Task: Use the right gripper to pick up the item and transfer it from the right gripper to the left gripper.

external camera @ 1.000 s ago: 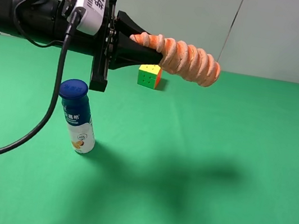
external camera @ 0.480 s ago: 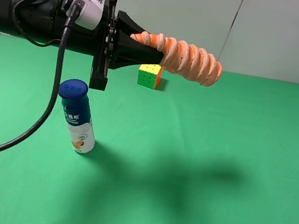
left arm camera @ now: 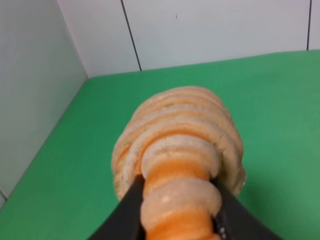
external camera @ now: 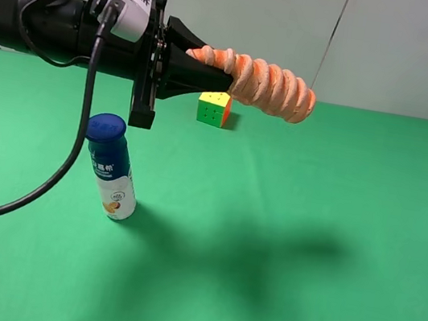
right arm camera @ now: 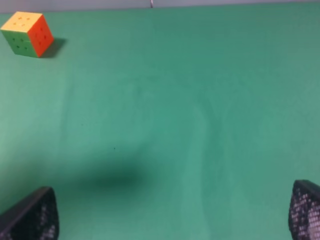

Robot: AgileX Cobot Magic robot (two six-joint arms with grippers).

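Orange with cream ribs, the item (external camera: 270, 88) hangs in the air, higher than the puzzle cube (external camera: 213, 108) and clear of the green surface (external camera: 340, 189). Your left gripper (external camera: 210, 69) pinches one end of it; the rest juts out free. Your right gripper (right arm camera: 167, 212) is spread wide, well apart from the cube.

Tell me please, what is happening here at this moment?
The left gripper holds one end of the orange roll in the air above the green table, with the roll sticking out sideways. The right gripper is open and empty, with its jaws wide apart over bare cloth. So the handover from right to left looks already done. A white bottle stands upright under the left arm, and a puzzle cube sits farther back. Nothing touches either of them.
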